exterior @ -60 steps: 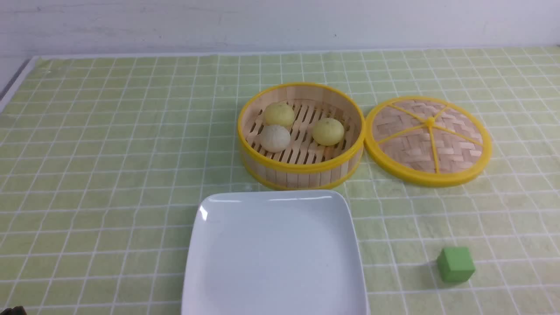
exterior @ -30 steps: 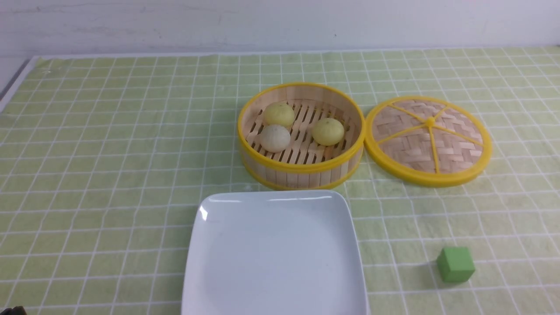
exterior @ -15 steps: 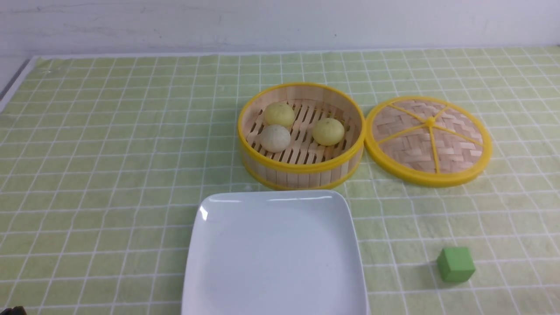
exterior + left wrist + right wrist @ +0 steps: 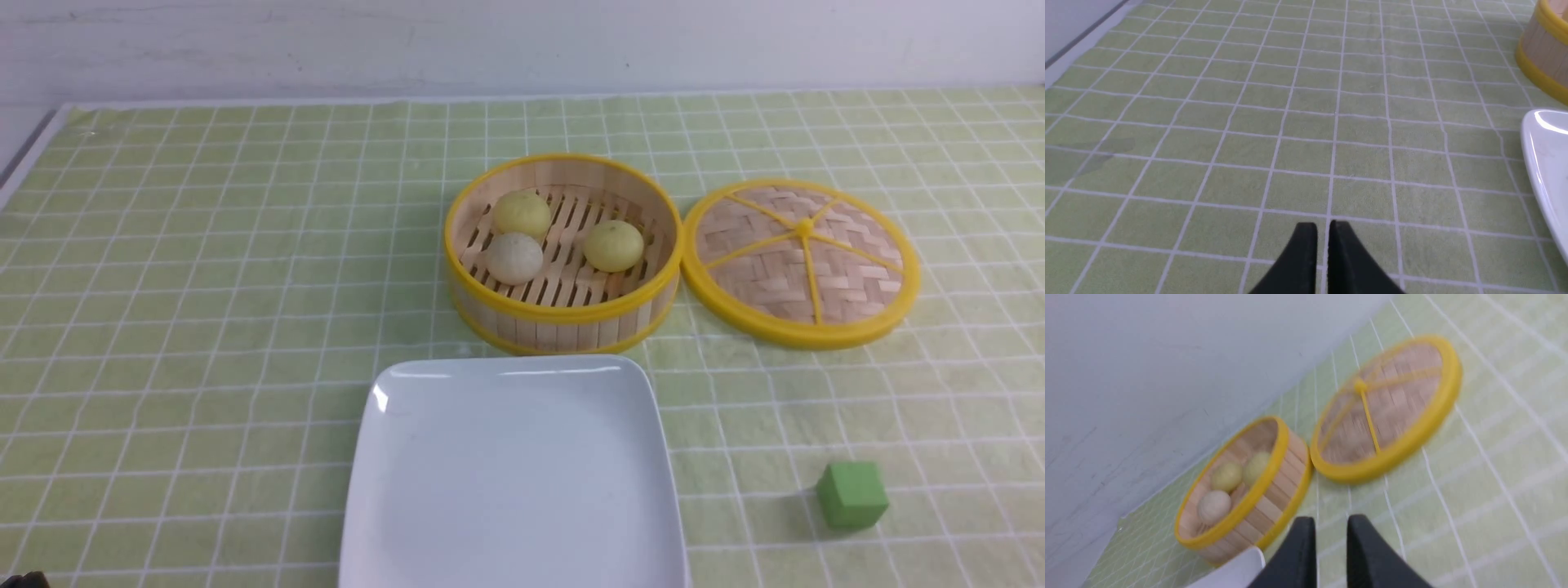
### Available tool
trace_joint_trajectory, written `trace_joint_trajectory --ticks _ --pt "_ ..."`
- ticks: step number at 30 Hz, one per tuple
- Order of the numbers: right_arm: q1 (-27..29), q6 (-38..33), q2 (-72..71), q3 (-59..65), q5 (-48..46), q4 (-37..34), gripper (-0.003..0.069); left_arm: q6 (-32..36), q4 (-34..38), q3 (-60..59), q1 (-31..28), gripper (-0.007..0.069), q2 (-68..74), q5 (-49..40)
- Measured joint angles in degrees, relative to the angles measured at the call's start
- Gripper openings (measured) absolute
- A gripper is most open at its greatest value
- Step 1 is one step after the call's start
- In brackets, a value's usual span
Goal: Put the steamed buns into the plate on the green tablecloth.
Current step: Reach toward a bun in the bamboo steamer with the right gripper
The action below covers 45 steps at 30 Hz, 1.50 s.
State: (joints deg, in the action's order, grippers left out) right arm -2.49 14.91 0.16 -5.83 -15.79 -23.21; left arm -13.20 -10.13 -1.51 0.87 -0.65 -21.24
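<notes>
Three steamed buns lie in a round yellow-rimmed bamboo steamer basket (image 4: 563, 314): one pale yellow (image 4: 521, 212), one off-white (image 4: 513, 257), one pale yellow (image 4: 613, 245). They also show blurred in the right wrist view (image 4: 1213, 506). The white square plate (image 4: 506, 474) sits bare on the green tablecloth (image 4: 204, 286), just in front of the basket. Neither gripper shows in the front view. My left gripper (image 4: 1323, 228) is shut and empty over bare cloth, left of the plate's edge (image 4: 1547, 155). My right gripper (image 4: 1331, 524) has its jaws slightly apart and empty, some way from the basket.
The woven round lid (image 4: 800, 261) lies flat right of the basket, touching it. A green cube (image 4: 851, 494) sits at the front right. A white wall runs behind the table. The cloth's left edge shows at the far left.
</notes>
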Motion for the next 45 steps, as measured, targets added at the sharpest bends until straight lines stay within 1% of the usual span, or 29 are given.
trace_joint_trajectory --ticks 1,2,3,4,6,8,9,11,13,15,16,17,19,21,22,23,25,27,28,29,31,32,33,34,35,36,37,40,45 --pt "0.0 -1.3 1.0 -2.4 -0.6 2.1 0.0050 0.0 0.0 0.0 0.0 0.0069 0.0 0.0" --pt "0.0 -1.6 1.6 -3.6 -0.8 2.6 0.0041 0.0 0.0 0.0 0.0 0.0069 0.0 0.0" --pt "0.0 -3.0 4.0 -6.8 -2.7 6.3 0.0001 0.0 0.0 0.0 0.0 0.0069 0.0 0.0" --pt "0.0 -3.7 7.1 -11.3 -6.3 10.3 -0.0010 0.0 0.0 0.0 0.0 0.0069 0.0 0.0" --pt "0.0 -3.8 12.7 -17.0 -13.3 16.7 -0.0008 0.0 -0.2 0.0 0.0 0.0069 0.0 0.0" --pt "0.0 -3.5 21.3 -23.7 -23.6 21.9 -0.0002 -0.5 -0.3 0.0 0.0 0.0071 0.0 0.0" --pt "0.0 -3.4 21.3 -23.7 -24.5 22.2 -0.0001 -0.8 -0.1 0.0 0.0 0.0071 0.0 0.0" --pt "0.0 -3.4 31.0 -28.4 -33.8 23.2 0.0002 -6.4 4.6 0.0 0.0 0.0073 0.0 0.4" --pt "0.0 -5.2 36.8 -30.5 -38.0 20.2 0.0004 -13.6 12.2 0.0 0.0 0.0074 0.0 1.0" --pt "0.0 -11.1 44.9 -31.8 -39.8 13.1 0.0005 -23.1 22.3 -0.1 0.0 0.0077 0.0 1.3" --pt "0.0 -11.8 44.9 -31.8 -39.8 12.3 0.0005 -24.0 23.9 -0.1 0.0 0.0078 0.0 1.3" --pt "0.0 -18.3 50.2 -32.0 -40.3 5.1 0.0007 -30.5 29.4 -0.1 0.0 0.0081 0.0 1.5" --pt "0.0 -27.7 55.5 -32.3 -41.1 -4.0 0.0014 -35.3 34.0 -0.1 0.0 0.0085 0.0 1.7" --pt "0.0 -35.5 59.5 -32.9 -42.7 -10.5 0.0025 -38.1 35.8 -0.1 0.0 0.0087 0.0 2.0" --pt "0.0 -36.2 59.9 -33.1 -43.1 -11.2 0.0027 -38.6 36.1 -0.1 0.0 0.0087 0.0 2.2" --pt "0.0 -40.9 62.7 -34.3 -44.6 -15.2 0.0044 -39.7 36.6 -0.1 0.0 0.0088 0.0 3.1" --pt "0.0 -43.7 65.9 -36.4 -45.5 -18.0 0.0069 -40.1 36.8 -0.1 0.0 0.0088 0.0 5.5" --pt "-0.2 -44.8 68.5 -38.6 -45.5 -19.0 0.0093 -39.0 36.7 -0.1 0.0 0.0088 0.0 7.7" --pt "-0.8 -45.1 70.7 -41.6 -44.9 -19.1 0.0122 -35.6 36.1 -0.1 0.0 0.0090 0.0 9.6" --pt "-2.1 -45.1 73.0 -44.5 -44.1 -18.8 0.0144 -31.0 35.5 1.1 0.0 0.0090 0.0 9.1" --pt "-3.5 -45.0 74.7 -46.8 -43.6 -18.2 0.0162 -27.6 35.2 2.8 0.0 0.0090 0.0 7.8" --pt "-6.9 -43.9 78.4 -51.7 -43.0 -15.9 0.0196 -21.2 34.8 7.5 0.0 0.0090 0.1 4.2" --pt "-7.3 -43.6 78.8 -51.7 -42.9 -15.6 0.0200 -20.6 34.8 8.1 0.0 0.0090 0.2 3.7" --pt "-8.8 -42.5 80.4 -54.5 -42.6 -14.3 0.0213 -17.8 34.7 10.7 0.0 0.0090 1.1 1.9" --pt "-11.8 -39.5 83.9 -59.3 -41.8 -10.6 0.0239 -14.7 34.2 14.3 0.0 0.0090 4.3 -2.4" --pt "-11.8 -39.1 83.9 -59.3 -41.7 -10.1 0.0242 -14.3 34.1 14.7 0.0 0.0090 4.8 -3.0" --pt "-13.6 -36.8 86.3 -62.4 -41.2 -7.2 0.0258 -12.6 33.6 17.0 0.0 0.0090 7.9 -6.3" --pt "-19.0 -27.9 96.9 -74.8 -38.6 4.8 0.0309 -7.3 31.9 23.4 0.0 0.0090 21.2 -19.7" --pt "-21.6 -18.7 107.9 -85.8 -33.4 13.8 0.0349 0.2 31.2 26.8 0.0 0.0092 34.9 -27.1"
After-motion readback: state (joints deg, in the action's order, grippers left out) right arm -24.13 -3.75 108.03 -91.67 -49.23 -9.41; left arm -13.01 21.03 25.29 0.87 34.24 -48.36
